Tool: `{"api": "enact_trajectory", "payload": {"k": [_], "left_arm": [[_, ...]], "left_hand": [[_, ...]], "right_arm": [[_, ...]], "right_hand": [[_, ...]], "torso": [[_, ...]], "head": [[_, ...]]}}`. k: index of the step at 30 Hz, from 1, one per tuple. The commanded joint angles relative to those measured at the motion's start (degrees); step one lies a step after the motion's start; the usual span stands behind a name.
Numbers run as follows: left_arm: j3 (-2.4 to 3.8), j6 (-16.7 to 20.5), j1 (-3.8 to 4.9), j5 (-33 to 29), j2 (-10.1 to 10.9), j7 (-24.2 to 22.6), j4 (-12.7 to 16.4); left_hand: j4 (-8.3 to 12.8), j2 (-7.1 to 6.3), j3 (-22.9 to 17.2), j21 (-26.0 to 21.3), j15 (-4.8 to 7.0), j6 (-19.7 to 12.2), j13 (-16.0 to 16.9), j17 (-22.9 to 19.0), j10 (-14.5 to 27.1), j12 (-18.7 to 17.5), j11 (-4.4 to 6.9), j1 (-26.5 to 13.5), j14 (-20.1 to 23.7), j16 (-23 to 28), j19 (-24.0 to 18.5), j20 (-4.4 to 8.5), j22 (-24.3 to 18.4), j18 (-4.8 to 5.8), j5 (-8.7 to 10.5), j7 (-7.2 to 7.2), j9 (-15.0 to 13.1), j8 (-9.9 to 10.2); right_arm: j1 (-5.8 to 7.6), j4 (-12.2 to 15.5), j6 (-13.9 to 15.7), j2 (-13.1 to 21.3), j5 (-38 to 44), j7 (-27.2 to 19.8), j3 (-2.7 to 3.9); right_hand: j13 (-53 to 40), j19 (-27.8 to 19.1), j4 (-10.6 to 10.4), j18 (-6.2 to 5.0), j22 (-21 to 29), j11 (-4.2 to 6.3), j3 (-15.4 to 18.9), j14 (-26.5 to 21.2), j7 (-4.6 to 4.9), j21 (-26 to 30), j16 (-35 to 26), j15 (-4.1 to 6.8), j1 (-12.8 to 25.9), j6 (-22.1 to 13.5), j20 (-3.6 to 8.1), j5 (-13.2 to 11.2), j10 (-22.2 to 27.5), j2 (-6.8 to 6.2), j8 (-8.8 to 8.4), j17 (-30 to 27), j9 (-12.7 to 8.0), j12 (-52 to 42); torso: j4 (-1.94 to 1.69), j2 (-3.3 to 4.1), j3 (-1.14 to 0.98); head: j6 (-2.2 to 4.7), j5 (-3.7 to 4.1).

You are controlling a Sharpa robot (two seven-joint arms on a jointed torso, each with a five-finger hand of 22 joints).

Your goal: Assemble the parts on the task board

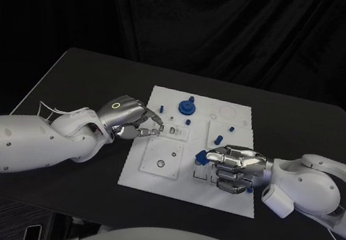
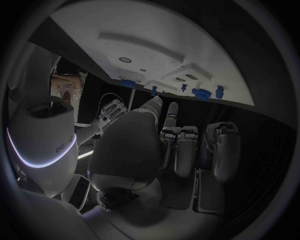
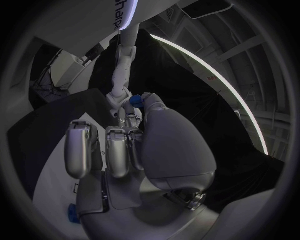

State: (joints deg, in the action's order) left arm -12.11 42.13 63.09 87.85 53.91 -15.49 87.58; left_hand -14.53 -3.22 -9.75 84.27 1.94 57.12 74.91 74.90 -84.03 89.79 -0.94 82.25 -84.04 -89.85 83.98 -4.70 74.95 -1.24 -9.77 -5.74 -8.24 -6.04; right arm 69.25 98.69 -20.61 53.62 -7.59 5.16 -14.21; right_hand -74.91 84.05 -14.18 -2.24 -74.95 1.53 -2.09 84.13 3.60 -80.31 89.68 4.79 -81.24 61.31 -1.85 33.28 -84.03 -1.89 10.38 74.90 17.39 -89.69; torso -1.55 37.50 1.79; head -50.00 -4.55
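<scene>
Here, the right hand (image 1: 230, 165) pinches a blue part (image 1: 201, 157) over the task board (image 1: 147, 175); the left hand (image 1: 134, 118), fingers curled empty, hovers above its left edge.

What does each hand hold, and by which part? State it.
The right hand pinches a small blue part at its fingertips; which end, cannot be told. The left hand appears to hold nothing.

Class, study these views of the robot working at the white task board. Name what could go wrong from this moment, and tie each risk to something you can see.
1. The right hand pinches a small blue part at its fingertips; such a shallow hold might let it slip.
2. The left hand hovers curled above the task board edge, near upright blue parts; a careless move might knock them.
</scene>
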Motion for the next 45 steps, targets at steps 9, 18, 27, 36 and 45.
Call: {"api": "enact_trajectory", "payload": {"k": [9,18,27,36,45], "left_arm": [[0.07,-1.2,4.19,-4.5,-0.3,-9.3,3.5],[0.05,-10.8,9.19,-5.0,-0.5,-17.5,4.6],[0.04,-21.8,10.73,-5.1,-2.8,-23.8,4.9],[0.04,-23.7,10.89,-5.1,-4.7,-25.5,4.4],[0.04,-23.2,10.86,-5.1,-6.6,-22.3,2.9]], "left_hand": [[-2.1,-0.94,2.5,0.5,0.29,0.1,15.1,15.1,-6.0,0.2,0.53,-1.6,-6.0,-0.2,2.6,0.42,13.3,-0.07,1.44,0.48,0.4,0.5],[-2.2,-1.36,7.9,0.7,0.74,0.9,15.1,15.1,-6.0,0.2,1.14,-4.3,-6.0,-0.2,2.6,0.80,13.4,0.00,-2.89,1.33,0.6,0.3],[-2.2,0.08,14.5,0.6,0.87,0.3,15.1,15.1,-6.0,0.2,1.43,-7.0,-6.0,-0.2,2.5,0.95,13.4,-0.01,3.05,1.76,0.3,0.2],[-2.1,0.85,18.1,0.7,0.92,-0.6,15.1,15.1,-6.0,0.2,1.45,-8.6,-6.0,-0.2,2.5,1.02,13.4,0.00,6.85,1.79,-0.2,0.4],[-2.1,2.90,18.5,0.7,0.71,-1.7,15.1,15.1,-6.0,0.2,1.07,-6.0,-6.0,-0.2,2.5,0.89,13.4,0.00,3.36,1.16,-0.4,0.9]], "right_arm": [[-0.08,-0.6,9.5,-0.5,9.7,-1.2,0.02],[-0.05,-2.1,11.6,-1.1,14.4,-2.0,0.02],[-0.05,-3.2,10.7,-1.8,15.3,-1.8,0.02],[-0.05,-3.2,9.5,-2.2,15.4,-1.7,0.02],[-0.05,-2.7,5.9,-2.1,14.8,-0.8,0.02]], "right_hand": [[-13.8,-0.1,0.8,-0.51,-11.3,-0.45,-0.1,5.9,-0.47,0.4,0.3,-0.35,-0.7,0.1,-0.15,0.2,-5.0,0.14,0.51,15.1,9.4,0.3],[-13.6,-0.2,0.9,-0.57,-11.2,-0.49,0.0,5.9,-0.40,0.6,0.3,-0.36,-0.8,-0.1,-0.15,0.1,-4.9,0.12,0.51,15.1,9.4,0.4],[-13.5,-0.3,0.7,-0.58,-11.2,-0.57,0.1,5.9,-0.30,0.6,0.3,-0.41,-0.7,-0.2,-0.18,0.1,-4.9,0.31,0.54,15.1,9.3,0.4],[-13.5,-0.3,0.5,-0.61,-11.1,-0.67,0.3,5.8,-0.20,0.8,0.2,-0.49,-0.5,-0.5,-0.23,0.0,-4.8,0.52,0.59,14.9,9.3,0.5],[-13.2,-0.4,0.3,-0.64,-11.0,-0.74,0.6,5.8,-0.14,0.9,0.2,-0.55,-0.3,-0.7,-0.27,-0.1,-4.6,0.64,0.65,14.8,9.3,0.6]], "torso": [[-0.01,-0.02,0.02],[-0.18,-0.16,0.07],[-0.07,-0.24,0.01],[0.02,-0.01,-0.04],[0.28,0.12,-0.06]], "head": [[0.00,0.62],[0.00,0.76],[0.00,0.58],[0.00,0.66],[0.00,0.49]]}}
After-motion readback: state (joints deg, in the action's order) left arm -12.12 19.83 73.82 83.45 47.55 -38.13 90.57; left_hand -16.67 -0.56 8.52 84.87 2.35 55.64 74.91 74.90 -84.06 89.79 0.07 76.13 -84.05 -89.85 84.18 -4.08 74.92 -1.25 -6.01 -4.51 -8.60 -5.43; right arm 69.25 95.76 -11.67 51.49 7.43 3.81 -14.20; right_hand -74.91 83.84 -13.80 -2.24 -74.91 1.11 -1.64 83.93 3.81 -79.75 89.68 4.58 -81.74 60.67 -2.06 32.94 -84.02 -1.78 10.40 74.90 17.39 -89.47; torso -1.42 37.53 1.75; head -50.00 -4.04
